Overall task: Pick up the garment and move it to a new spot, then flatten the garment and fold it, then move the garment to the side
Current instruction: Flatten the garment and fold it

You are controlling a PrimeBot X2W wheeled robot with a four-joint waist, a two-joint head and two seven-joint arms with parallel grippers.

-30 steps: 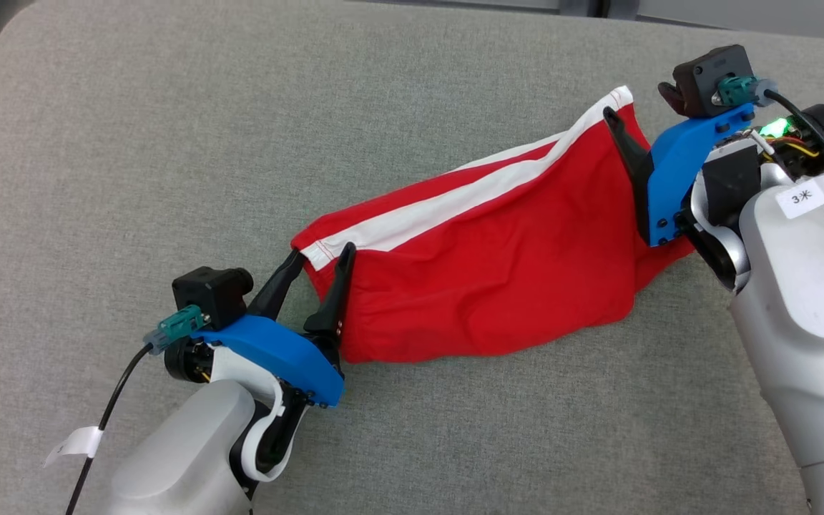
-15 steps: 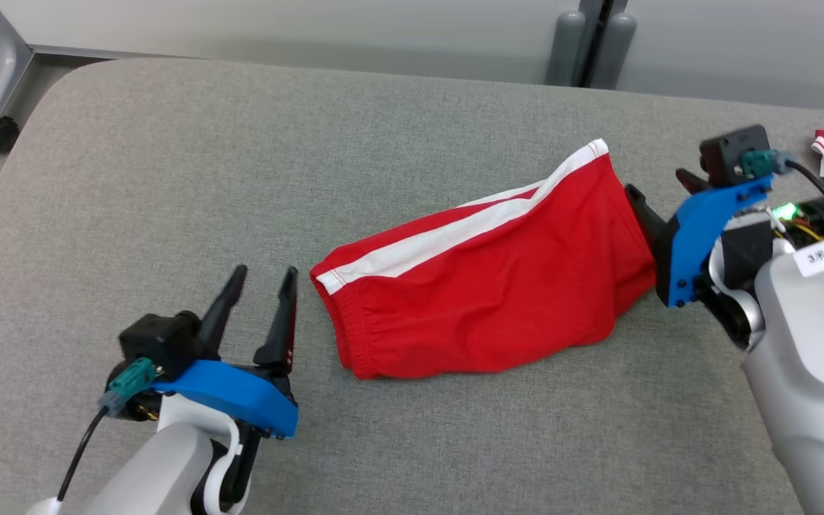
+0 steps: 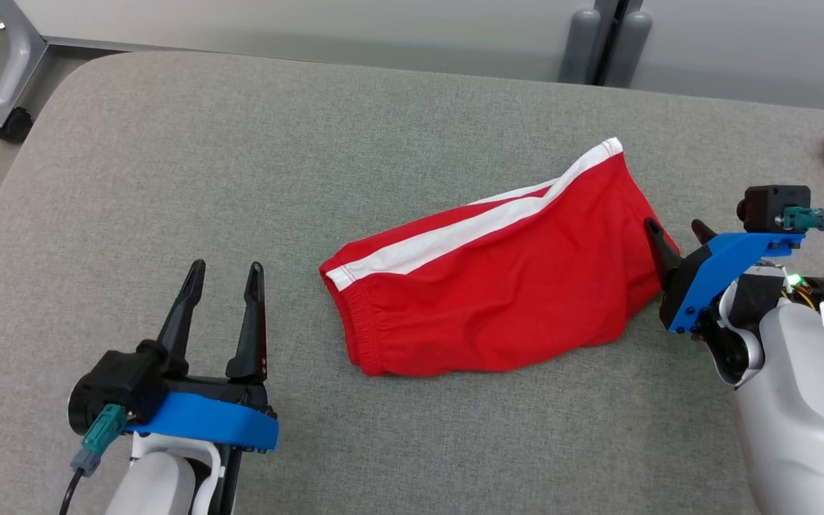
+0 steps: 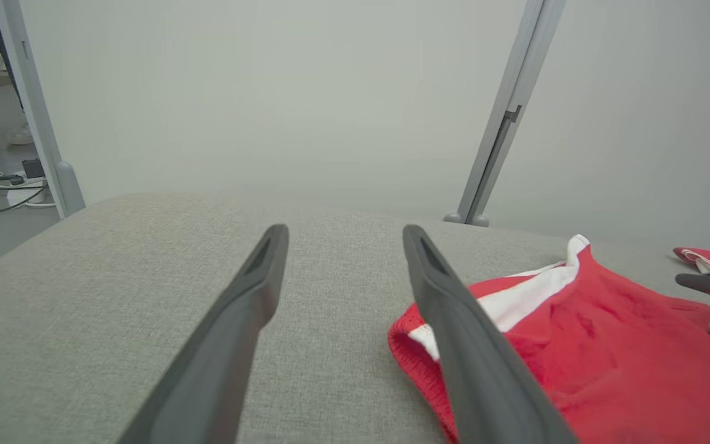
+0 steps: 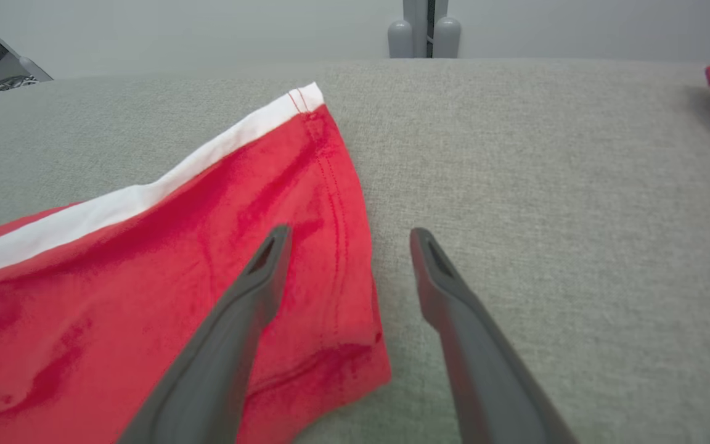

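Garment (image 3: pixel 498 293) lay doubled over, mid-worktop (image 3: pixel 240 143), between the left end effector (image 3: pixel 228 266) and right end effector (image 3: pixel 674 227), both spread and empty. Flattening seemed unfinished; next, only the right one would need to pinch an edge.

Head view: placed high, aimed forward and down at the grey table (image 3: pixel 169 179).
Left wrist view: held low, aimed along the table.
Right wrist view: held low and close.
Shared: the red garment (image 3: pixel 498 286) is seen in all three.
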